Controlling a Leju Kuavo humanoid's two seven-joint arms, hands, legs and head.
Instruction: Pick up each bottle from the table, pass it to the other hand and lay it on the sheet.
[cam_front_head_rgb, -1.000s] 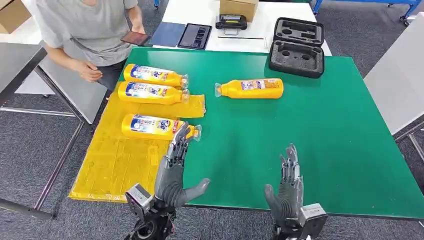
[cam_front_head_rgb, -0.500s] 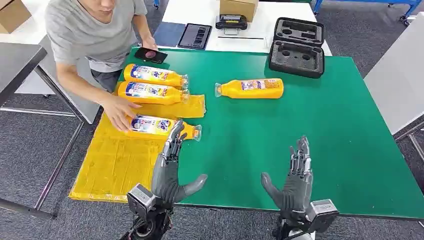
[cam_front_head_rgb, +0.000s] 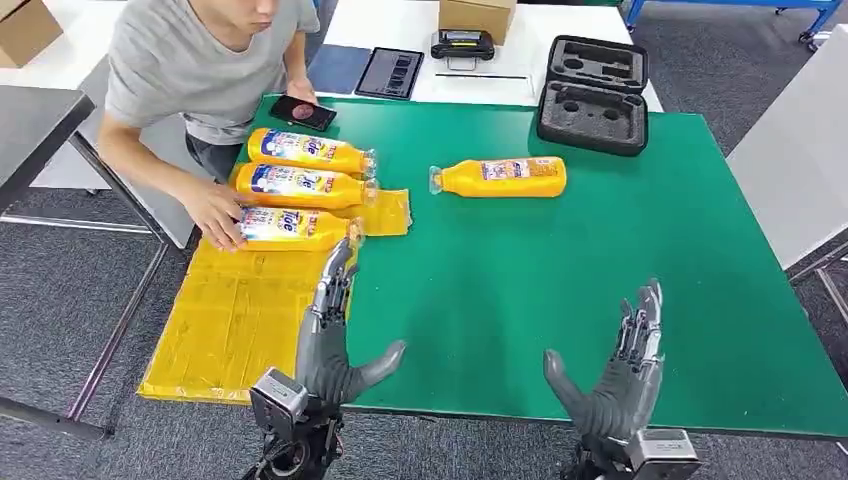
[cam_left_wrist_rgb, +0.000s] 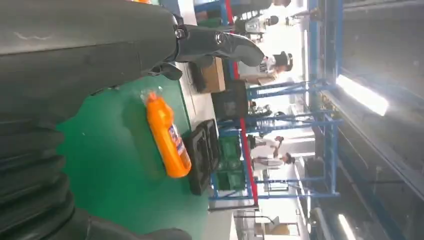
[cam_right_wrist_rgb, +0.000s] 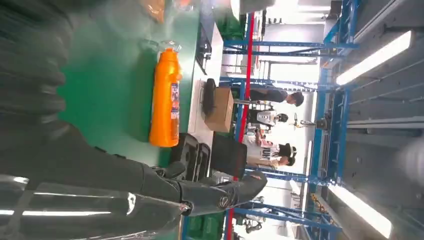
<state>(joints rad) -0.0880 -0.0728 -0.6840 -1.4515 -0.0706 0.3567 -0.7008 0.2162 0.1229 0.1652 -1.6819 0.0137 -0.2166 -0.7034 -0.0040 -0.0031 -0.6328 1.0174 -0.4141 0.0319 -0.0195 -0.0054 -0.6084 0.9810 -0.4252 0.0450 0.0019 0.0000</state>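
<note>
Plainly, the nearest bottle on the sheet reads "Tide" on its blue label; the labels on the other two bottles beside it read "Tide" too. A person's hand rests on that nearest bottle's base. My left hand is empty, fingers straight and spread, fingertips just short of its cap over the yellow sheet. My right hand is likewise empty and spread, well apart from the lone bottle lying on the green table.
</note>
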